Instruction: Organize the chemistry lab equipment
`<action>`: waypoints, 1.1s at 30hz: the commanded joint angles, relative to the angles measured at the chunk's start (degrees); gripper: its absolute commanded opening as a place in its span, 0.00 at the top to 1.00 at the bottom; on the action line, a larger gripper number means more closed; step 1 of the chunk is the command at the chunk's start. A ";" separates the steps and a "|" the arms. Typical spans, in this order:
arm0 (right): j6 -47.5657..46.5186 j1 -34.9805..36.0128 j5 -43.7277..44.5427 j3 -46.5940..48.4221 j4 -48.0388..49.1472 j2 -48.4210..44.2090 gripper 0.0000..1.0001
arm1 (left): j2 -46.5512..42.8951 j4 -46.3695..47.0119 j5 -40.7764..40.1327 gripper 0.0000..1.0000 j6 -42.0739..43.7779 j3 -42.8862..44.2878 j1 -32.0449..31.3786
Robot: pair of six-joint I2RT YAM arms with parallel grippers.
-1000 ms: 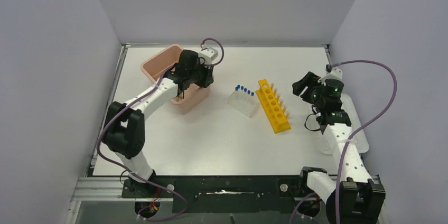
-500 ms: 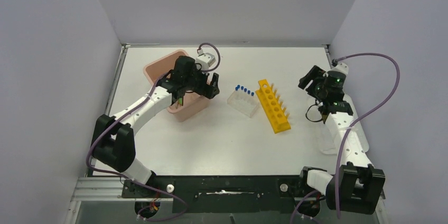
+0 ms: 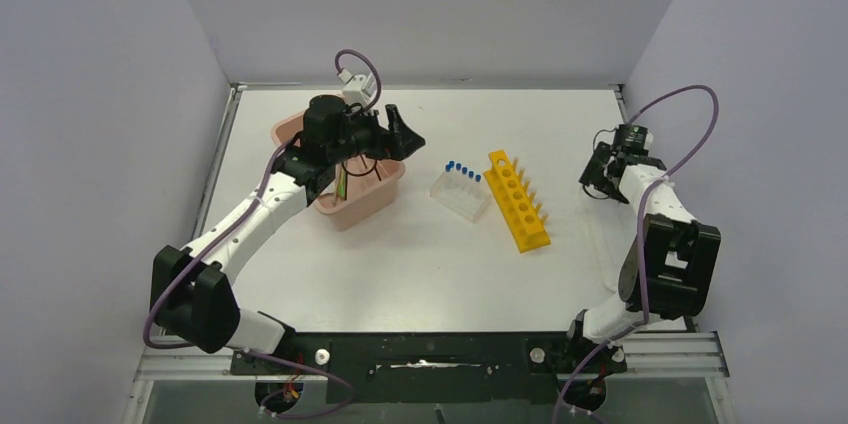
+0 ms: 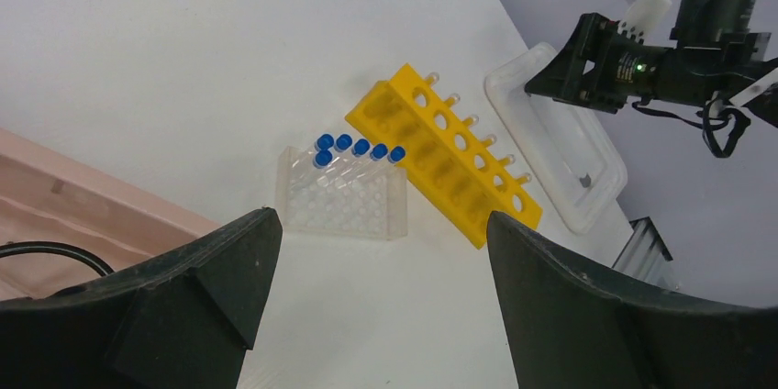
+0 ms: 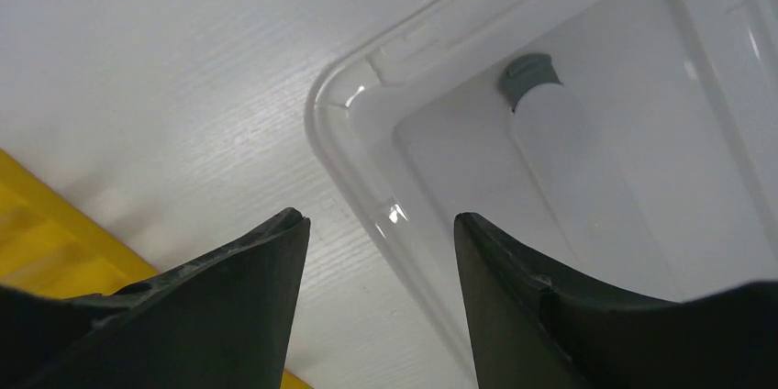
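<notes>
My left gripper (image 3: 396,130) hangs open and empty over the right rim of the pink tub (image 3: 355,199). In the tub lie thin coloured sticks (image 3: 342,182). The left wrist view looks between the wide-apart fingertips (image 4: 378,224) at the clear tube rack (image 4: 344,204), its blue-capped tubes (image 4: 353,145) and the yellow holed rack (image 4: 440,167). My right gripper (image 3: 598,180) is open with nothing in it. In its wrist view the right gripper (image 5: 381,224) straddles a corner of the white tray (image 5: 362,183).
The clear rack (image 3: 460,194) and the yellow rack (image 3: 518,200) stand side by side mid-table. A clear tube with a grey cap lies inside the tray. The enclosure walls stand close on the left, back and right.
My left gripper opened, rose out of the tub and swung to point right. My right arm folded back, carrying its gripper right and down to the tray's corner.
</notes>
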 commanded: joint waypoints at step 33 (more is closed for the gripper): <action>-7.73 9.46 18.44 3.09 2.94 2.93 1.00 | -1.49 12.27 7.62 0.16 -10.85 -5.46 7.03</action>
